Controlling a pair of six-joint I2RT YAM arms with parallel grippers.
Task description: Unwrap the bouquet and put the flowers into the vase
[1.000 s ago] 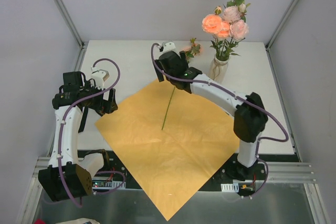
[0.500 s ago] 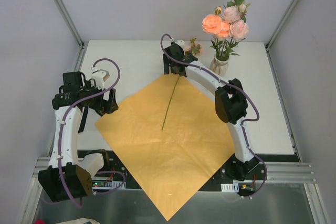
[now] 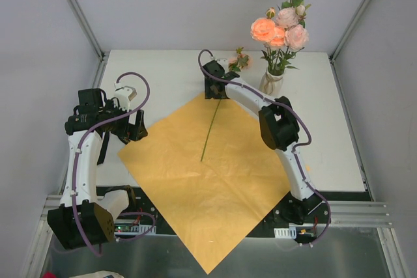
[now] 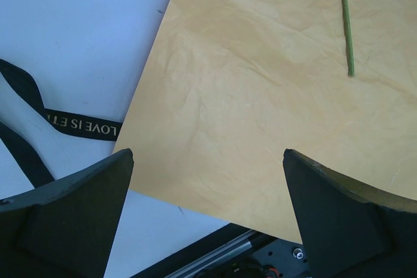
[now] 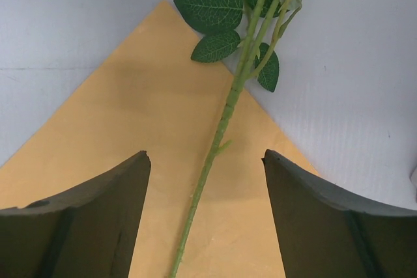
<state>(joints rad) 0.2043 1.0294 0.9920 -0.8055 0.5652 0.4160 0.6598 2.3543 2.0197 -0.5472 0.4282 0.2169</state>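
Top external view: a sheet of orange paper (image 3: 208, 180) lies flat on a white table (image 3: 163, 69). One rose (image 3: 210, 131) lies across it, its stem on the paper and its leafy head just past the far corner. The right gripper (image 3: 215, 89) hangs over that corner, jaws partly open, one on either side of the stem, gripping nothing. The left gripper (image 3: 133, 128) is wide open and empty above the paper's left edge, near a black ribbon (image 4: 78, 124). More roses (image 3: 281, 27) stand in the vase (image 3: 271, 86) at far right.
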